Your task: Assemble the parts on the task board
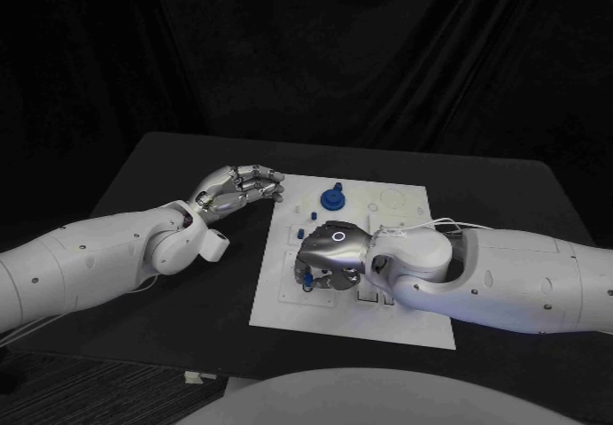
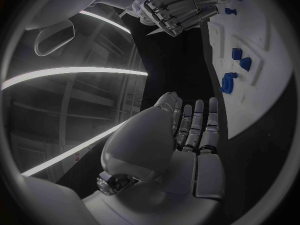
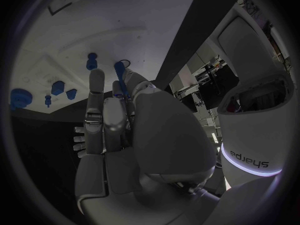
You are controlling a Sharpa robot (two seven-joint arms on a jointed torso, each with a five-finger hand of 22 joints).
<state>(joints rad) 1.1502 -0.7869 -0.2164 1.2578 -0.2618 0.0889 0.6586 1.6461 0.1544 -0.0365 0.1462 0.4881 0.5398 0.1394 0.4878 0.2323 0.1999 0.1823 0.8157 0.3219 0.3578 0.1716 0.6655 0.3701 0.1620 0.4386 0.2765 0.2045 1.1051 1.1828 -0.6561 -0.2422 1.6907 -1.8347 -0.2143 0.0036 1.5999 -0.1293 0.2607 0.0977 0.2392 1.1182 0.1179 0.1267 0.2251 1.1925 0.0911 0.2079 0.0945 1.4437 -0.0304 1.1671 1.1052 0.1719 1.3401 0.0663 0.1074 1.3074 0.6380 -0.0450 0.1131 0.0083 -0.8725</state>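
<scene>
Black table (image 1: pixel 153 310), right hand (image 1: pixel 335 255) pinching blue part (image 3: pixel 120 80), left hand (image 1: pixel 237 189) empty.

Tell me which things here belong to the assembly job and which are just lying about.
Part of the job:
- task board
- round blue part standing at the board's far end
- small blue parts near its left edge
- slim blue part pinched in the right hand

Not part of it:
- black table
- left hand, holding nothing, off the board's corner
</scene>
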